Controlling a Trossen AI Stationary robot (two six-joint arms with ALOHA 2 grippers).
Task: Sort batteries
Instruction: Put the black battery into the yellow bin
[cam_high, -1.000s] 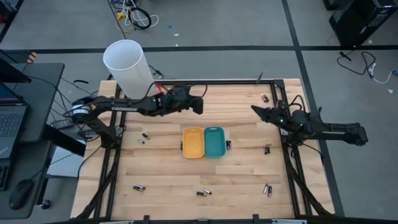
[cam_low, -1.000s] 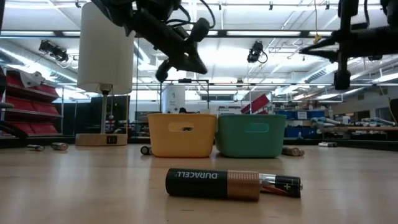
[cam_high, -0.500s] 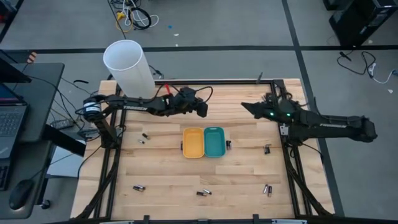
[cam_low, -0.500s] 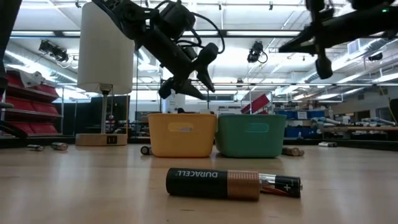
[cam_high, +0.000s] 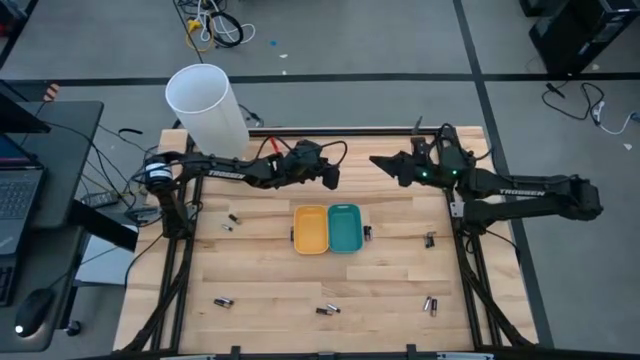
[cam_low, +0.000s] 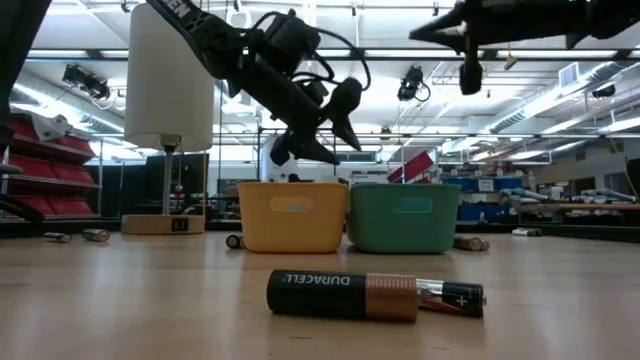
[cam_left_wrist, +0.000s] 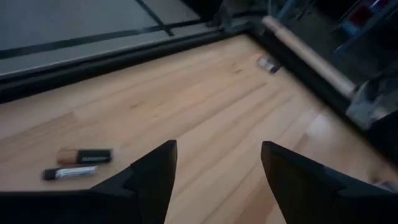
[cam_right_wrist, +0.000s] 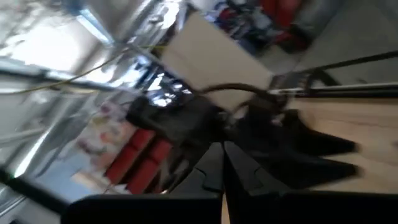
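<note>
Yellow tray (cam_high: 310, 229) and teal tray (cam_high: 344, 228) sit side by side, touching, at the middle of the table (cam_high: 260, 280). From above both look bare inside; the low view shows only their outer walls.

Batteries lie scattered on the table, none in a tray: a pair left of the yellow tray (cam_high: 231, 221), one touching the teal tray's right side (cam_high: 368, 232), one further right (cam_high: 430, 239), one near the back right corner (cam_high: 426, 157), a pair at front left (cam_high: 221, 301), a pair at front centre (cam_high: 328, 309), a pair at front right (cam_high: 430, 304). In the low view the front-centre copper-and-black battery (cam_low: 343, 295) lies on its side with a slimmer one (cam_low: 452, 297) just behind it.

White cylinder (cam_high: 205, 108) stands at the back left corner.

Left gripper (cam_high: 328, 174) hangs above the table behind the yellow tray, fingers (cam_left_wrist: 152, 177) spread wide, holding nothing. Right gripper (cam_high: 380, 163) is high over the back of the table, behind the teal tray; fingers close together, empty.

Versus a second ago: left gripper has shifted slightly toward the centre and lower. Right gripper has swung inward from the right edge toward the middle. Trays and batteries unchanged.
</note>
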